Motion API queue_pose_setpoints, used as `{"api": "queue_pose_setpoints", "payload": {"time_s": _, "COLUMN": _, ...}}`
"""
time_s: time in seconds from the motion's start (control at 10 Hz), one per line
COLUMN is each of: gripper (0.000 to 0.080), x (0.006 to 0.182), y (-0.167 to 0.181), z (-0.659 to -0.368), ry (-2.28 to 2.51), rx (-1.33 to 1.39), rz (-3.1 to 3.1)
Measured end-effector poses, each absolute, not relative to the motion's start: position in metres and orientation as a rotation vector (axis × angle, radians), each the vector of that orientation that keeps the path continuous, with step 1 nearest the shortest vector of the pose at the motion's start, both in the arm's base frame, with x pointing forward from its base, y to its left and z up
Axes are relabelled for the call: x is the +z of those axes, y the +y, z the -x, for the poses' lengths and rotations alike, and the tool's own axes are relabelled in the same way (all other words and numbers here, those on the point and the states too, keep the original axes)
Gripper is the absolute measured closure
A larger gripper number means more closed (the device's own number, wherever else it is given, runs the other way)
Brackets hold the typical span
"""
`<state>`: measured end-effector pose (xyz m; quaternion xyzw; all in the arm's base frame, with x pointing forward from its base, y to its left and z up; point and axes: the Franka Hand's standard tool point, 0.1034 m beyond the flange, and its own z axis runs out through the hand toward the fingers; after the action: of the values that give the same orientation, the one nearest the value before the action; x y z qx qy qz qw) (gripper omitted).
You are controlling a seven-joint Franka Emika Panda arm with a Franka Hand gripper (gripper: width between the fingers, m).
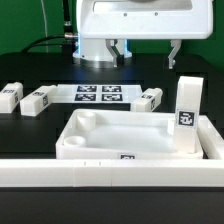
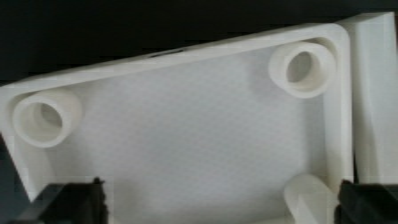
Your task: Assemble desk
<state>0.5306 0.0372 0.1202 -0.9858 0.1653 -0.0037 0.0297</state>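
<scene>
Well, at the exterior view's left two legs (image 1: pixel 38 100) lay on the dark surface (image 1: pixel 30 125). The desk panel (image 1: pixel 120 138) sat in the middle, under my fingers (image 1: pixel 115 50), which were spread wide and held nothing. An upright leg (image 1: pixel 187 108) stood in its right corner.

The desk panel (image 1: pixel 110 132) looks like matt white plastic, its inner floor finely grained; the bench (image 1: pixel 25 130) is matt black.

1. We count one large white plastic rectangular panel (image 1: pixel 125 135).
2. We count four small white tag-marked block legs (image 1: pixel 38 100).
3. In the wrist view we see two whole round corner sockets (image 2: pixel 306 70) and part of a third.
4. One marker board (image 1: pixel 98 93).
5. One long white L-shaped border rail (image 1: pixel 100 178).
6. One end effector (image 1: pixel 145 52), with two fingers.
</scene>
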Motion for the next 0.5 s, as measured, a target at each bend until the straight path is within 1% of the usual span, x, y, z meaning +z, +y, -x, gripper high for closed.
{"api": "queue_pose_setpoints", "payload": {"time_s": 0.2, "gripper": 0.0151, "x": 0.117, "y": 0.036, "z": -0.526, "ry": 0.532, "rx": -0.011, "rz": 3.031}}
{"api": "queue_pose_setpoints", "payload": {"time_s": 0.4, "gripper": 0.0151, "x": 0.101, "y": 0.029, "z": -0.501, "ry": 0.63, "rx": 0.045, "rz": 2.994}}
{"api": "queue_pose_setpoints", "payload": {"time_s": 0.5, "gripper": 0.0151, "x": 0.095, "y": 0.028, "z": -0.495, "ry": 0.687, "rx": 0.058, "rz": 2.964}}
